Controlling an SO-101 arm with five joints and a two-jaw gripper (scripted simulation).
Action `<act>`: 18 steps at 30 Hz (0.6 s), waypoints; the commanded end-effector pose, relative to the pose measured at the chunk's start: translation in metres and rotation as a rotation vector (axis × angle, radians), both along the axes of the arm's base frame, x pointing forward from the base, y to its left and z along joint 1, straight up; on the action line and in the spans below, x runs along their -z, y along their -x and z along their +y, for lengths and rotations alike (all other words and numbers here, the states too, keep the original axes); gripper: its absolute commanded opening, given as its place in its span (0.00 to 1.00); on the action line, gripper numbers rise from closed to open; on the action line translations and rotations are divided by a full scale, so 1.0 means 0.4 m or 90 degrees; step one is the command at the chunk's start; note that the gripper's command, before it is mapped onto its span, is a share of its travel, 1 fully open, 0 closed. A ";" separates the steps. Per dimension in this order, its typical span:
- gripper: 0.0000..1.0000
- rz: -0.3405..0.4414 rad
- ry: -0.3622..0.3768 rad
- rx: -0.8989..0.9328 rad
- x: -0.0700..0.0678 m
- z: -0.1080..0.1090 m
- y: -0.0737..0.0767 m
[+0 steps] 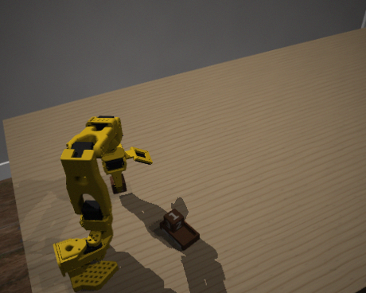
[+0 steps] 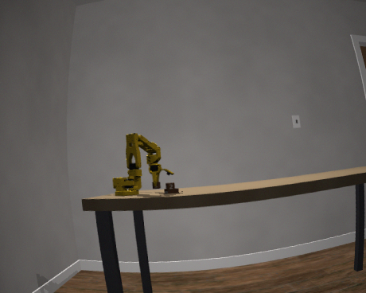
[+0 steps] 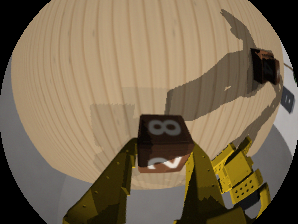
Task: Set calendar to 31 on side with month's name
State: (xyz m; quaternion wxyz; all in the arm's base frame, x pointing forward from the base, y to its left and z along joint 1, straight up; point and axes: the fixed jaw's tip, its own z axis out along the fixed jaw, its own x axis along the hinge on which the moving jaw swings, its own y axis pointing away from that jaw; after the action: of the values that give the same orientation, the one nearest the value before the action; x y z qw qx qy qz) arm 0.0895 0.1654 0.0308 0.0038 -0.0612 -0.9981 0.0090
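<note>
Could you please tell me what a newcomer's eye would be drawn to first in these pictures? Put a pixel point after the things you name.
Probably the bright yellow arm (image 1: 81, 175) (image 2: 133, 151), standing near the left end of the wooden table (image 1: 266, 131) (image 2: 247, 190). Next might come the dark cube (image 3: 165, 142) clamped in its hand (image 1: 125, 171) (image 2: 163, 180) (image 3: 162, 150), showing a pale 8 in the wrist view. Beside the arm, a small brown tray (image 1: 184, 248) (image 2: 172, 192) holds another cube (image 1: 173, 218) (image 2: 169, 185) at one end.
</note>
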 end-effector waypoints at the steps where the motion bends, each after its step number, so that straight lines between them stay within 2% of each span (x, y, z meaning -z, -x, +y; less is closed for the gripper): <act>1: 0.00 -0.020 -0.036 -0.001 -0.048 0.019 -0.013; 9: 0.00 -0.020 -0.036 -0.001 -0.097 0.016 -0.010; 18: 0.00 -0.020 -0.036 -0.001 -0.104 0.016 -0.010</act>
State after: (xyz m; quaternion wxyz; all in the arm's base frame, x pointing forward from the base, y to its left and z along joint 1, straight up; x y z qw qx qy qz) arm 0.0898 0.1661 0.0598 0.0047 -0.0612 -0.9981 0.0109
